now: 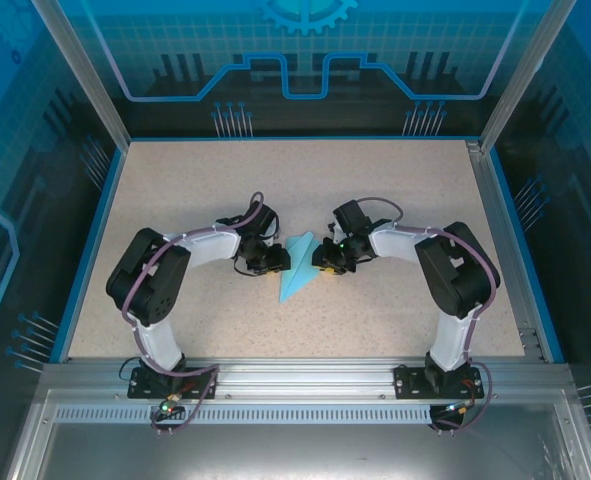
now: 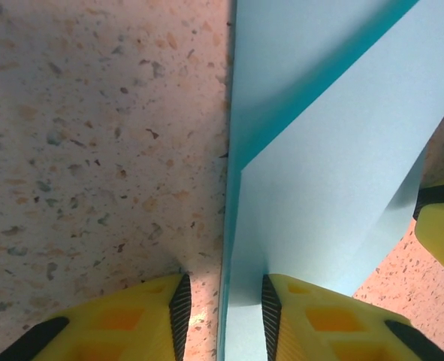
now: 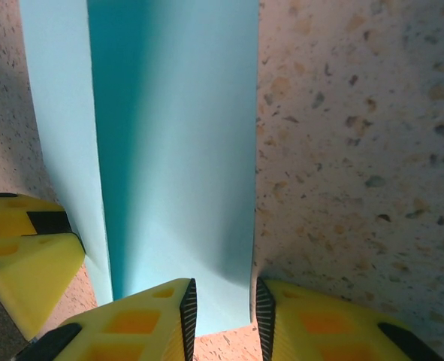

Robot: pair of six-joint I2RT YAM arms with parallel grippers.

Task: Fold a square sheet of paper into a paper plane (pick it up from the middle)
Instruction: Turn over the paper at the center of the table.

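**A:** Left tool (image 2: 222,304): its jaws stand a narrow gap apart, astride a raised edge of the paper plane (image 1: 295,270). Bare table (image 1: 395,190) shows between one pad and the paper, so no pinch.
**B:** And the right tool (image 3: 223,304), across the plane?
**A:** Narrowly parted too, with paper filling the gap. Gripped or not, I can't tell.
**B:** What's crowding the plane?
**A:** Two tools, one on each flank, and two arms behind them. One plane: light blue, matte, narrow, sharply pointed, flaps lifting off the table.
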